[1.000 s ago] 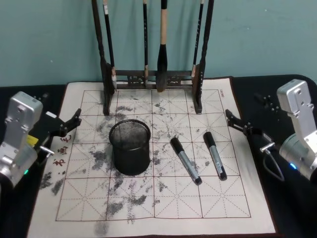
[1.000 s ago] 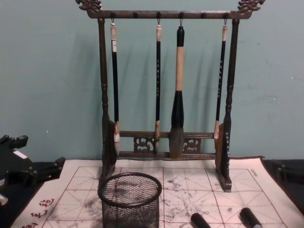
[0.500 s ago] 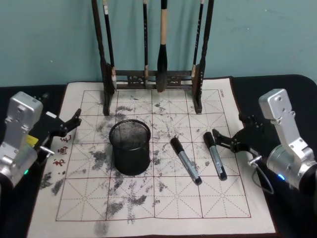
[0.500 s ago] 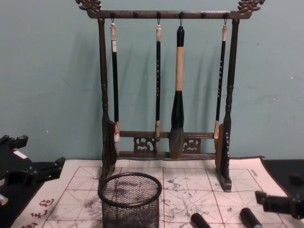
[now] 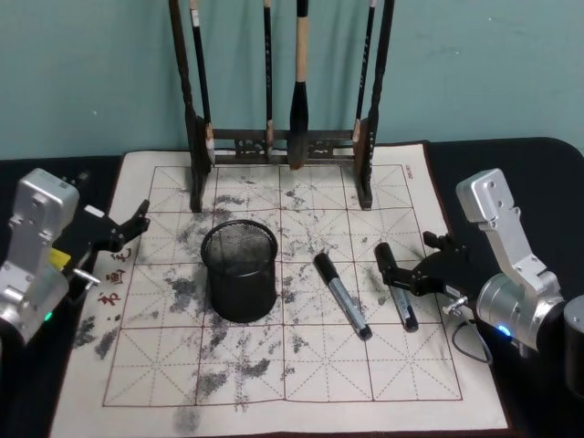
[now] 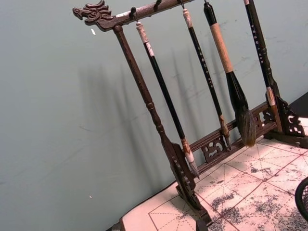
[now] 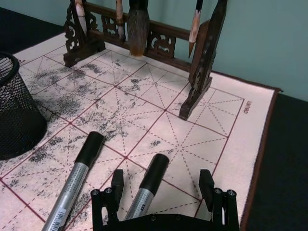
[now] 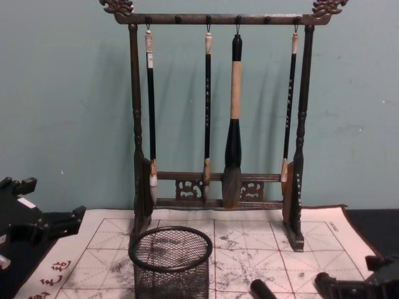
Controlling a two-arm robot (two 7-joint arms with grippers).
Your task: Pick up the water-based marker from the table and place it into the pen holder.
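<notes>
Black wire-mesh holder point(image 5: 242, 294), upright on the mat point(image 5: 429, 383), mouth open. Lying flat to its right, well clear of it: left marker point(image 5: 342, 295) and right marker point(image 5: 384, 255), grey barrels, black caps pointing away, near each other, not touching.

- Bright, even room light; soft, nothing blown out.
- Chest view: brush rack point(image 8: 218, 18) throws wide, soft shadows on the wall point(image 8: 62, 93), shifted toward 9 o'clock, so the light comes from around 3 o'clock.
- Head view: no hard shadows on the mat point(image 5: 274, 383); mild sheen on the marker point(image 5: 345, 303).
- Black tabletop point(image 5: 511, 155) is dark, with little detail.
</notes>
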